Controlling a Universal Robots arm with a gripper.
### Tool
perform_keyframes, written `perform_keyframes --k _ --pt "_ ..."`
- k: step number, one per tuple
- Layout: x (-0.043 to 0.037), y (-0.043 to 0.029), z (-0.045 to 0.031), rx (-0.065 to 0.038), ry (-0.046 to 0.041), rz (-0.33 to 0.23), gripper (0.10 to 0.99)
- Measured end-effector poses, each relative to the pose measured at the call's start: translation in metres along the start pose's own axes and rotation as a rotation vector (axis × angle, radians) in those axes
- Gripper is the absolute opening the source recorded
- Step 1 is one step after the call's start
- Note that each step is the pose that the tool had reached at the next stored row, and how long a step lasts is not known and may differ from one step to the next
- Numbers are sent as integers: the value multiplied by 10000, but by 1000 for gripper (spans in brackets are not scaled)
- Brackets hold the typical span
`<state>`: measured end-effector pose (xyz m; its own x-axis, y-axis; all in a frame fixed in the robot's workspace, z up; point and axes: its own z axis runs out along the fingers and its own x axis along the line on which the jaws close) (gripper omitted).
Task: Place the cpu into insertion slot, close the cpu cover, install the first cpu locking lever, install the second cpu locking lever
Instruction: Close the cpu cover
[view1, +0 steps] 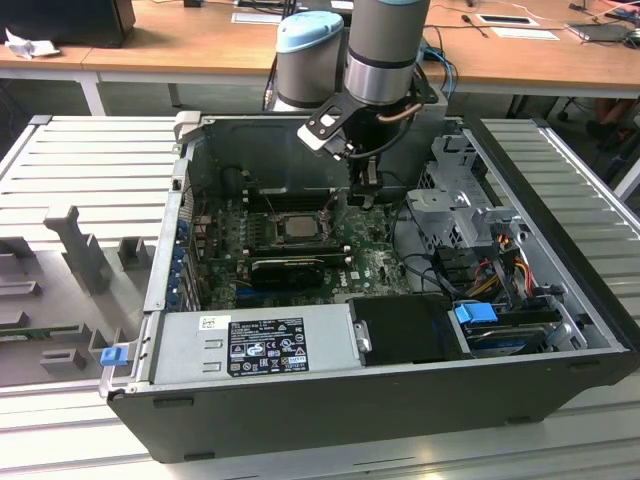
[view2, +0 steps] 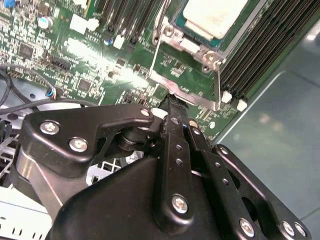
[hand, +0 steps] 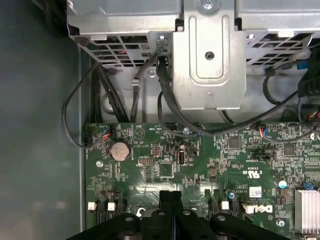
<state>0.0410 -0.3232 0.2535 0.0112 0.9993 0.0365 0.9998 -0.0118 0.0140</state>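
Gripper (view2: 172, 102) with its jaws pressed together and holding nothing, tips at the metal bar (view2: 192, 96) on the near edge of the socket (view1: 262, 234); whether tip and bar actually touch cannot be told. The chip (view2: 212, 15) lies flat in the socket, framed by the silver cover (view2: 189, 45); whether the cover sits fully down cannot be told either. A thin lever (view2: 218, 82) runs along the socket's side, just beside the memory slots (view2: 255, 55). Likely hazards:
- The closed tips could slip off the narrow bar and strike the green board (hand: 200, 165), scraping its small parts.
- A sideways push could bend the lever rather than seat it.
- Force on a cover that is not level could press the chip unevenly onto the socket's contacts.

Black cables (hand: 165, 100) lie close to the gripper and might snag on the arm
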Motion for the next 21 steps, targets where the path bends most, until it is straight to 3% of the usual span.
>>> perform_keyframes --k 4,21 --pt "-1 -74 -1 -1 2 1 106" --pt "-1 -125 -2 0 7 1 106"
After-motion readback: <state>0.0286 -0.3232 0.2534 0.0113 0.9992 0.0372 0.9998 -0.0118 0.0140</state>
